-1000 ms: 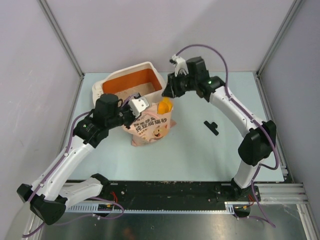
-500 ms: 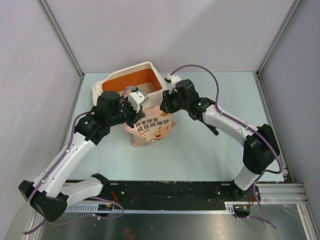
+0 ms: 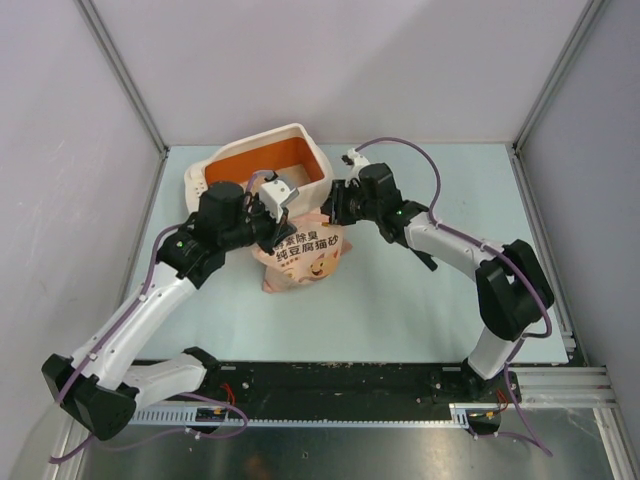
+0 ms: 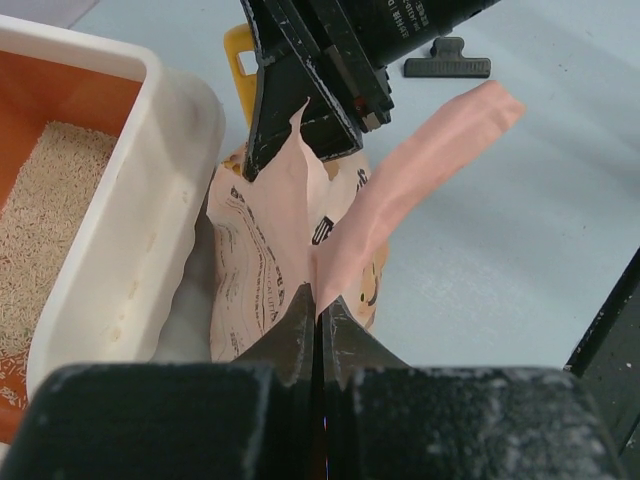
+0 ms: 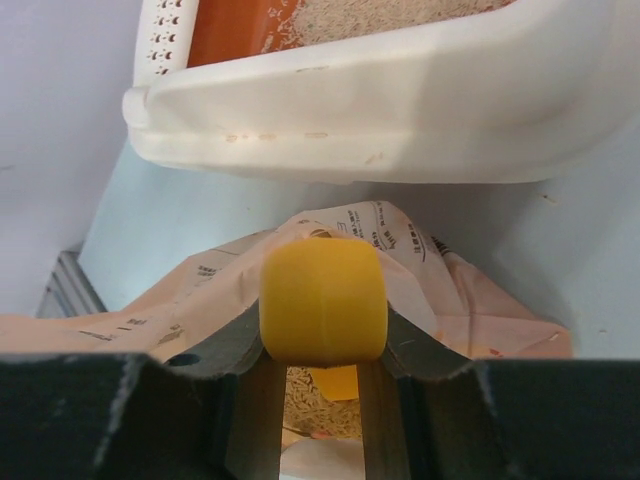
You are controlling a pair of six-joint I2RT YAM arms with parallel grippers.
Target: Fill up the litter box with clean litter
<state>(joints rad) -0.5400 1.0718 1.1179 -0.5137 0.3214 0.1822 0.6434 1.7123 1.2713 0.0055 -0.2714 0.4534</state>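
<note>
Lower than before, the right tool [image 3: 337,203] clamped the scoop [image 5: 322,300] at the bag [image 3: 300,255]; the left tool [image 4: 318,315] pinched the bag's lip. Near the bench's [image 3: 420,300] far edge the litter box [image 3: 305,135] lay lengthwise left-right, holding clean litter [image 4: 40,220].

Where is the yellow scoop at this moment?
In the right wrist view, the yellow scoop sits centre, gripped by the right pincer over the open pink bag, just in front of the litter box wall.
</note>
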